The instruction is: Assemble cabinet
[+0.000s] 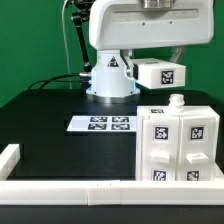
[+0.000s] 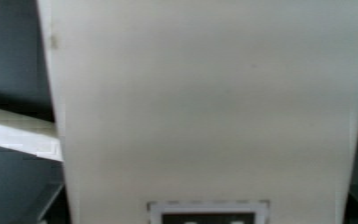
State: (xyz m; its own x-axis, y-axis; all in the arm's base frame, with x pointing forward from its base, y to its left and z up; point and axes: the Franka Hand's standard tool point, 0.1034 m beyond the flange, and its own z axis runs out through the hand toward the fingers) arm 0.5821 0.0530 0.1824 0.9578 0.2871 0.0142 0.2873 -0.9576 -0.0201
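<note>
The cabinet point(image 1: 180, 145) is a white boxy body with several square tags on its front. It stands on the black table at the exterior view's right, with a small white knob point(image 1: 177, 101) on top. Behind and above it a white box point(image 1: 158, 72) with two tags hangs clear of the table under the arm's hand. My gripper point(image 1: 163, 58) is shut on this box, and its fingers show at its sides. The wrist view is almost filled by the same white box point(image 2: 202, 110), with one tag point(image 2: 208, 213) at the edge of the picture.
The marker board point(image 1: 103, 123) lies flat in the middle of the table. A long low white border rail point(image 1: 70, 188) runs along the front edge and turns up at the exterior view's left point(image 1: 9, 157). The robot's base point(image 1: 110, 78) stands at the back, with cables point(image 1: 60, 82) beside it.
</note>
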